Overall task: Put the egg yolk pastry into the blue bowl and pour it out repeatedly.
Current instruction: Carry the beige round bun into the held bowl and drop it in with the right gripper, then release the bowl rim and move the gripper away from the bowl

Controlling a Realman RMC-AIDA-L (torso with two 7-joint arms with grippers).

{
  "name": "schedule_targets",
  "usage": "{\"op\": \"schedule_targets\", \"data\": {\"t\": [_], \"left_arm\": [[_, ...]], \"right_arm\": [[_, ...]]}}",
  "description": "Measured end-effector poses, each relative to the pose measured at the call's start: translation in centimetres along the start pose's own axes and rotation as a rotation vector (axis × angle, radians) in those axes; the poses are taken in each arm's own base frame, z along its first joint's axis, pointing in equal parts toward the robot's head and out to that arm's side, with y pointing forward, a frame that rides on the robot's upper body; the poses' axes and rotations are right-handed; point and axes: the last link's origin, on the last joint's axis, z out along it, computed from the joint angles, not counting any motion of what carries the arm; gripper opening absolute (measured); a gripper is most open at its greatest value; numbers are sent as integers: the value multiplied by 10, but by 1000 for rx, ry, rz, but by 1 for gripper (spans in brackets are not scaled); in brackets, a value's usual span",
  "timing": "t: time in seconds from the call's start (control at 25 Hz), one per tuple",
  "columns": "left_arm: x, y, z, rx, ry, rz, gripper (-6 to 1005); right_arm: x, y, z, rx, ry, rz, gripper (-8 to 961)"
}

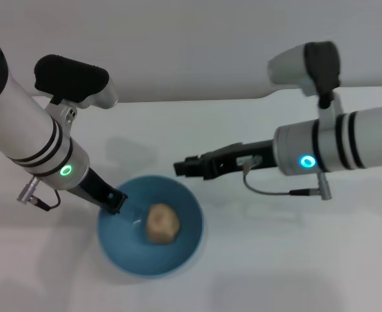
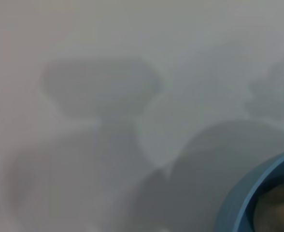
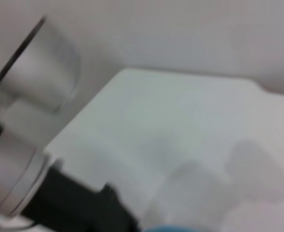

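The blue bowl (image 1: 184,208) stands on the white table, low and centre in the head view. The egg yolk pastry (image 1: 161,223), a pale tan ball, lies inside it near the middle. My left gripper (image 1: 113,201) is at the bowl's left rim and is shut on it. My right gripper (image 1: 182,168) hovers just above the bowl's far rim, pointing left, with nothing in it. In the left wrist view the bowl's rim (image 2: 250,195) and part of the pastry (image 2: 277,212) show at one corner. The right wrist view shows a sliver of the bowl (image 3: 171,228).
The white table (image 1: 295,260) stretches around the bowl, and a pale wall rises behind its far edge. My left arm (image 3: 31,92) shows close by in the right wrist view. Shadows of both arms fall on the table.
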Motion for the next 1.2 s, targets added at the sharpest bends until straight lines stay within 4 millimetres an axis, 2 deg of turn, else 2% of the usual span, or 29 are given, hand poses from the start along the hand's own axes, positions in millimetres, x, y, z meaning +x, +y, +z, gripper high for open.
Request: {"op": "schedule_targets", "data": {"t": [0.04,0.4,0.92,1.12,1.2], "left_arm": [[-1,1,-1,-3,-7,3,10],[-3,15,-11,-50,-43,38,11],[3,36,-7,-121,-11,67,13],[4,38,-3,-117,-1,72,126],[5,38,-3,-114,10,72,213]], "right_arm": [[-1,-3,-3,6,-13,11,244],[4,-31,-31,63,-110,97,244],[13,-41,-39,90,-122,132,244],[14,-41,-40,92,-122,135,244],[15,-42,-39,92,-121,137,244]]}}
